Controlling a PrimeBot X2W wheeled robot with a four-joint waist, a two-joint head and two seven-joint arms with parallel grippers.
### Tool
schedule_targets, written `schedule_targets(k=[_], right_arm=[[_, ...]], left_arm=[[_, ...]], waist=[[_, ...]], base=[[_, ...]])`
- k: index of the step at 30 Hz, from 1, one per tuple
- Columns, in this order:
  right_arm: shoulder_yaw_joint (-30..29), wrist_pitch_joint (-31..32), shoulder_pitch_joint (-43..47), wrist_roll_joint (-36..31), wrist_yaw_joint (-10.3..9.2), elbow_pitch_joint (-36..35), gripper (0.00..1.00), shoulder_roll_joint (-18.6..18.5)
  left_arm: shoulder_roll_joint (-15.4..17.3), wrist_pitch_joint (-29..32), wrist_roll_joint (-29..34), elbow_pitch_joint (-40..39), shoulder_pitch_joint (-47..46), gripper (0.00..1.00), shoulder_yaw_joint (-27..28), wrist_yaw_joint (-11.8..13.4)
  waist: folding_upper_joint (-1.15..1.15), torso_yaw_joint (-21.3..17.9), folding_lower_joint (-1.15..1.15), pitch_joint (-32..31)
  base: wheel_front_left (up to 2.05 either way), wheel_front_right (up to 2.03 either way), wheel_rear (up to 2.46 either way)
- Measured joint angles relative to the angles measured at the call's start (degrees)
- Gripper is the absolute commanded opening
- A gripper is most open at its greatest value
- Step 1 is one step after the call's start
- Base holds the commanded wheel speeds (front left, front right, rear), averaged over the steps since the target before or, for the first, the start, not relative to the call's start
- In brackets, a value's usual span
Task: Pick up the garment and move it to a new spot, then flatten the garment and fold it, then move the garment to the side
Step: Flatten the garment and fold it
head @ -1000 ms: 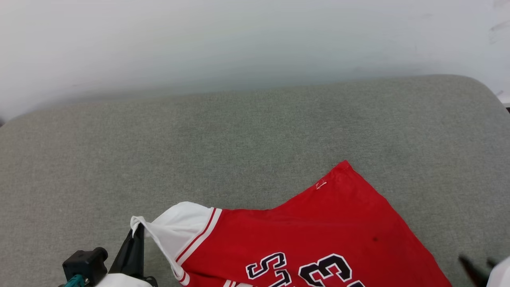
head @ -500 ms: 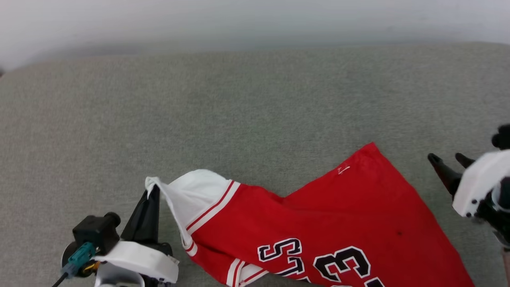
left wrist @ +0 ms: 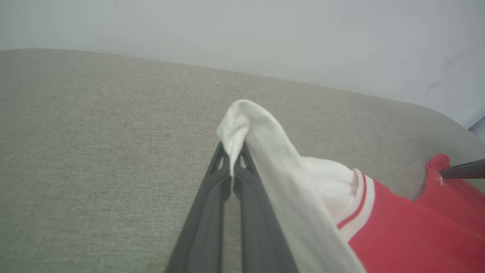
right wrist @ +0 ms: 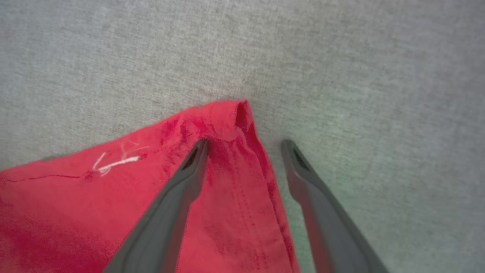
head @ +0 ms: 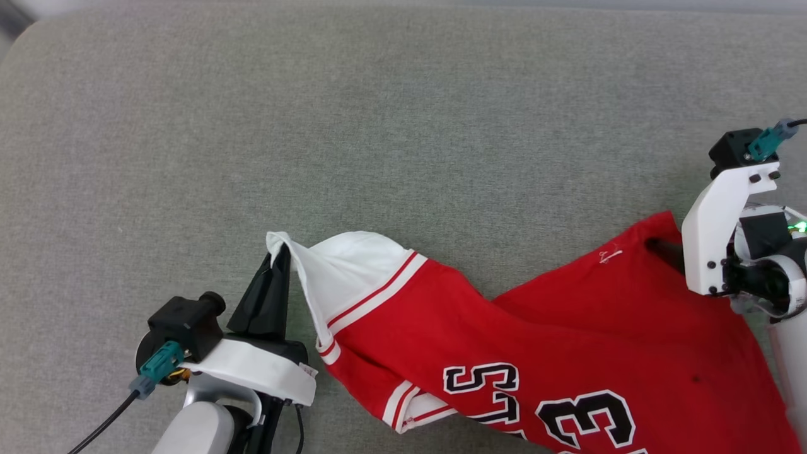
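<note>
The garment (head: 567, 340) lay on the grey fabric-covered table (head: 403, 126), spread across its near right part with the black, white-outlined lettering (head: 482, 384) facing up and running off the bottom of the head view. The left end effector (head: 279, 255) was fully closed on the tip of the white sleeve (head: 353, 265), its two dark fingers pressed together with a fold of white cloth pinched between them and draped over their tips; the sleeve was drawn up off the table into a peak there and stretched down towards the red body past the red-and-white stripe trim (head: 372, 296). The right end effector (right wrist: 245, 143) stood wide open at the far right corner of the red hem (right wrist: 227, 117), holding nothing: one finger lay over the red cloth just beside a loose white thread (right wrist: 117, 163), the other over bare table, with the garment's side edge running between them. Whether the fingertips touched the cloth could not be told.
</note>
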Motion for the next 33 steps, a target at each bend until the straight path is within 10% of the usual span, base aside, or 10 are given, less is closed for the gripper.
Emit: schedule_targets(k=[6, 8, 9, 33], right_arm=[[1.2, 0.8, -1.2, 0.2, -0.01, 2.4, 1.00, -0.3], [1.8, 1.2, -1.4, 0.7, -0.03, 2.7, 0.08, -0.5], [2.2, 1.4, -1.5, 0.9, -0.03, 2.8, 0.00, -0.6], [0.1, -6.9, -5.3, 3.9, -0.01, -2.5, 0.00, -5.1]], left_arm=[[-0.1, -0.9, 0.1, 2.1, -1.6, 0.00, -0.5, -0.9], [-0.1, -1.0, 0.2, 2.5, -1.8, 0.00, -0.5, -1.0], [-0.1, -1.0, 0.2, 2.7, -1.9, 0.00, -0.5, -1.0], [6.7, 7.6, -0.7, 0.4, -12.1, 0.00, 1.5, -2.5]], waist=[[0.00, 1.3, 0.00, 1.2], [0.00, 1.3, 0.00, 1.1], [0.00, 1.2, -0.01, 1.0], [0.00, -3.3, -0.01, -16.8]], base=[[0.00, 0.00, 0.00], [0.00, 0.00, 0.00], [0.00, 0.00, 0.00], [0.00, 0.00, 0.00]])
